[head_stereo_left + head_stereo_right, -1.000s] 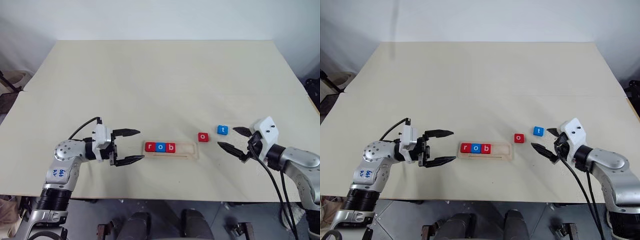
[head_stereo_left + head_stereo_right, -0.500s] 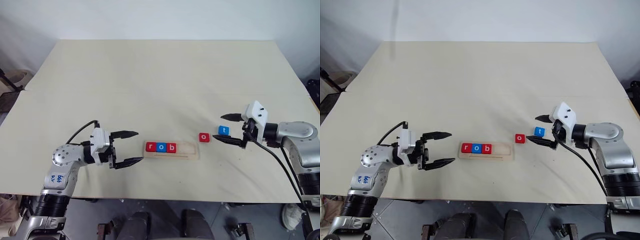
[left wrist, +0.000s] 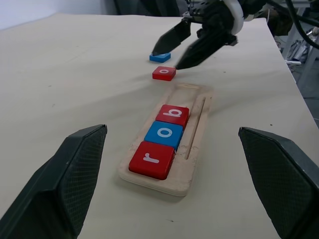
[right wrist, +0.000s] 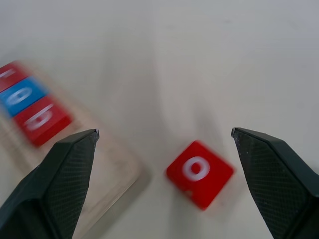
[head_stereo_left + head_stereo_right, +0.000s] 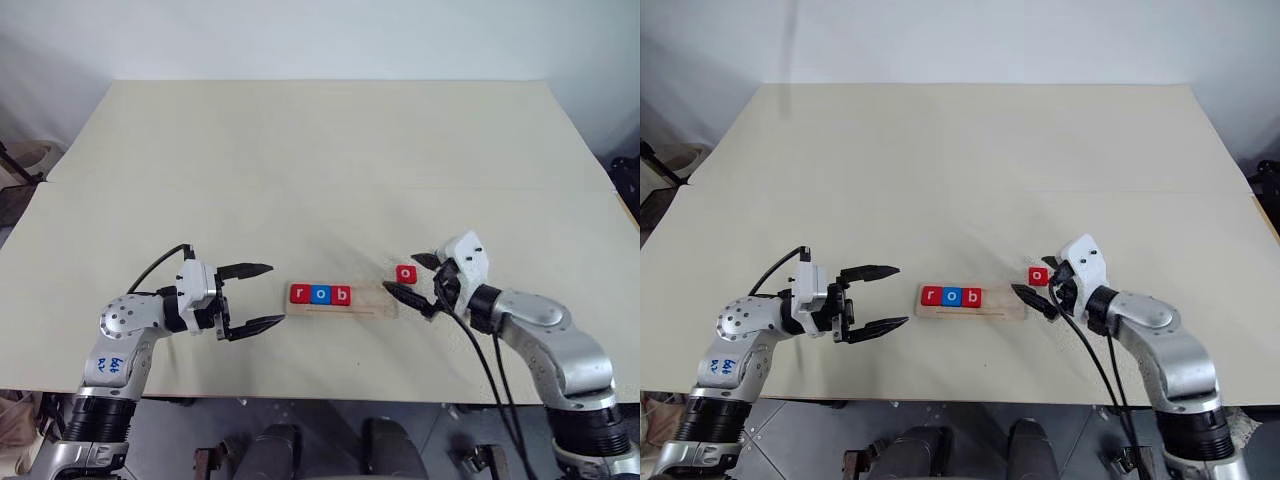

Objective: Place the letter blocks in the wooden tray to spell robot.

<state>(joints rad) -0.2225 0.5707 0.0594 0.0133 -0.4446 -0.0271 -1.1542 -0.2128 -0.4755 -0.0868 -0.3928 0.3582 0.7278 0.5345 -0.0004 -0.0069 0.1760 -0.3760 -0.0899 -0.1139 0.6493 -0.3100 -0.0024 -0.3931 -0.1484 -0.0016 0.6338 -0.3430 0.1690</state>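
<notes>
Step in hand, your judgement call: fourth letter. Wooden tray (image 5: 343, 301) holds red r (image 5: 300, 294), blue o (image 5: 320, 294), red b (image 5: 342, 295) at its left end; two slots at right bare. Tray long axis runs left-right across table (image 5: 320, 160).

Red o block (image 5: 405, 273) lies on table just beyond tray's right end, slightly skewed in right wrist view. Blue t block (image 3: 160, 57) lies just beyond it.

Right gripper (image 5: 411, 279) spread wide, empty, straddling red o. Left gripper (image 5: 262, 297) spread wide, empty, just left of tray.

Next move, as judged: lower, square to block, close on red o, seat beside b.
</notes>
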